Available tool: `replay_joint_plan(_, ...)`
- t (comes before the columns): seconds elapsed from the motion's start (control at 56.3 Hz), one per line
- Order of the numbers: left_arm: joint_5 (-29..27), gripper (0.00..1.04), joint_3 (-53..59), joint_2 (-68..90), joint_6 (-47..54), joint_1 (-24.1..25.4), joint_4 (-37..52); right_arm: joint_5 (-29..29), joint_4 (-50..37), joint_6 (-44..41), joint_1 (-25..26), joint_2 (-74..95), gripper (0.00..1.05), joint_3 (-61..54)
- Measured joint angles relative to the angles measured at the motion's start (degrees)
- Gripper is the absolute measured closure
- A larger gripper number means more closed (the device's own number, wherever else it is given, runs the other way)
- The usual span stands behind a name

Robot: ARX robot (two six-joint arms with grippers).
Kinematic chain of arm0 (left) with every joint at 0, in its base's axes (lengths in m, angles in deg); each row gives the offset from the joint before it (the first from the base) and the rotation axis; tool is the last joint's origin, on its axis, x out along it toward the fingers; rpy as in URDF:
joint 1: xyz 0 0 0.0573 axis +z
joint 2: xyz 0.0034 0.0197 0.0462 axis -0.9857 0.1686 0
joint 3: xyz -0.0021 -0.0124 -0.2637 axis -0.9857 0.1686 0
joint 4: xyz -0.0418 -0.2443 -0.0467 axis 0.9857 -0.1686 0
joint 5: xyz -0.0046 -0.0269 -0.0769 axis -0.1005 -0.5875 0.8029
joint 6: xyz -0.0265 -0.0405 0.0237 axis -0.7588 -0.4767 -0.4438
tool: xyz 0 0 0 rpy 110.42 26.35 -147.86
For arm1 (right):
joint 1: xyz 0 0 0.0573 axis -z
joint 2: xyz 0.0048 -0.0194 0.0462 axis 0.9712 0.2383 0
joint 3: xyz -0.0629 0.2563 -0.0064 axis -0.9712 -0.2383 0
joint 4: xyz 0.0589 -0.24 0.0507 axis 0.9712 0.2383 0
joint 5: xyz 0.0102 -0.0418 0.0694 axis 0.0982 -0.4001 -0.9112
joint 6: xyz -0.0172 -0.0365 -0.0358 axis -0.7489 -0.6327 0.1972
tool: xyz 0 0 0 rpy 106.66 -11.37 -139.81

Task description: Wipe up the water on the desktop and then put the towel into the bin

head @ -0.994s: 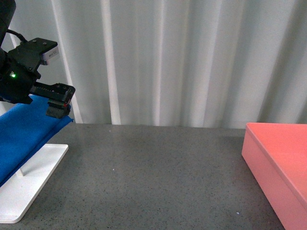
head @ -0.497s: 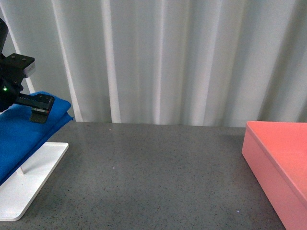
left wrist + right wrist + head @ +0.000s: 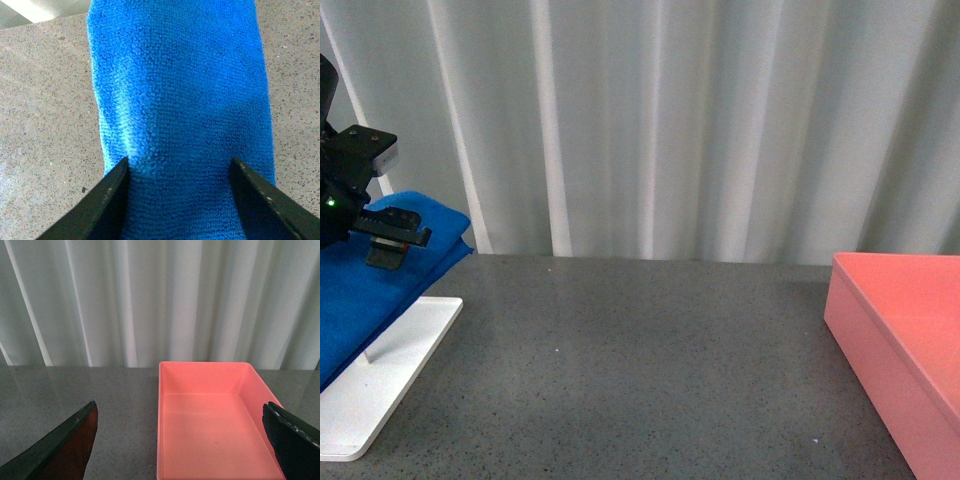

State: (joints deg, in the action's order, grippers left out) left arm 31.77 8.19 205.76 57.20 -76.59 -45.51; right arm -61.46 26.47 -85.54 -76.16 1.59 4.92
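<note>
Speckled grey counter (image 3: 640,350): left tool (image 3: 178,165), spread wide, straddles the blue towel (image 3: 175,90) over a white stand (image 3: 380,385); right tool (image 3: 180,407), wide, faces the pink bin (image 3: 207,367).

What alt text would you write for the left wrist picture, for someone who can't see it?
A bright blue towel fills the middle, with the left tool open over it, one dark finger near each edge. Speckled grey desktop shows on both sides.
</note>
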Motion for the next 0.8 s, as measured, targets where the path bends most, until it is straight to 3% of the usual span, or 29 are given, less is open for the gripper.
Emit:
replay_joint_plan(0.16,0.2,0.68,0.0,0.0,0.8,-0.2,0.0,0.0,0.0,0.0,0.0,0.0,0.07,0.0)
replay_joint_plan(0.302,0.4,1.00,0.0,-0.4,1.4,-0.8,0.0,0.0,0.0,0.0,0.0,0.0,0.07,0.0)
replay_joint_plan(0.568,1.5,1.01,0.0,-2.8,2.3,-0.7,0.4,0.0,0.0,0.0,0.0,0.0,0.07,0.0)
replay_joint_plan(0.799,7.4,1.01,0.5,-9.1,0.5,-1.9,0.1,0.0,0.0,0.0,0.0,0.0,0.07,0.0)
